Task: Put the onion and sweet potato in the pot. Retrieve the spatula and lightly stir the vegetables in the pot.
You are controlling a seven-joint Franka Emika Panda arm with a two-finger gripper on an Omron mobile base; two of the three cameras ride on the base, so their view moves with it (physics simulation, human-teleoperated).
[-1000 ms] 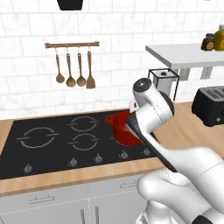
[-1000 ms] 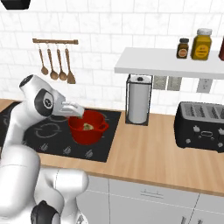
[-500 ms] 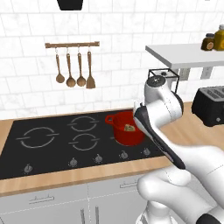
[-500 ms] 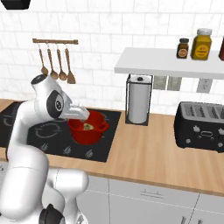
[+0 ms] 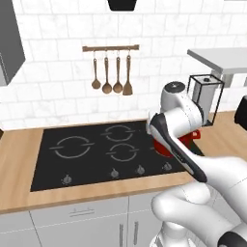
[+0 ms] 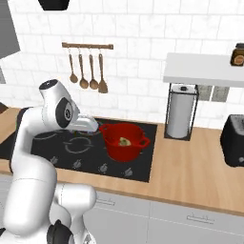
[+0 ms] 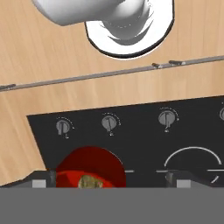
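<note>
A squat, glossy red pot with two small loop handles stands on the right-hand side of a flat black glass cooktop, at its near right burner. Inside the pot lies a pale brownish-yellow lump of vegetable; whether it is the onion, the sweet potato or both cannot be told. In the hand view the pot sits at the bottom edge, with the brownish vegetable just showing inside it, next to a row of round grey cooktop knobs.

The white robot arm's two-finger gripper hangs above the pot with its dark fingertips spread wide apart, holding nothing. In the right base view the arm's hand reaches in from the left, just beside the pot's rim.

The cooktop is set into a light wooden counter. On the white tiled wall behind it, a wooden rail carries four hanging wooden utensils, the rightmost a flat wooden spatula. To the right of the pot, well apart from it, a white paper towel roll stands upright in a black wire holder. A black toaster sits farther right, under a white wall shelf.
</note>
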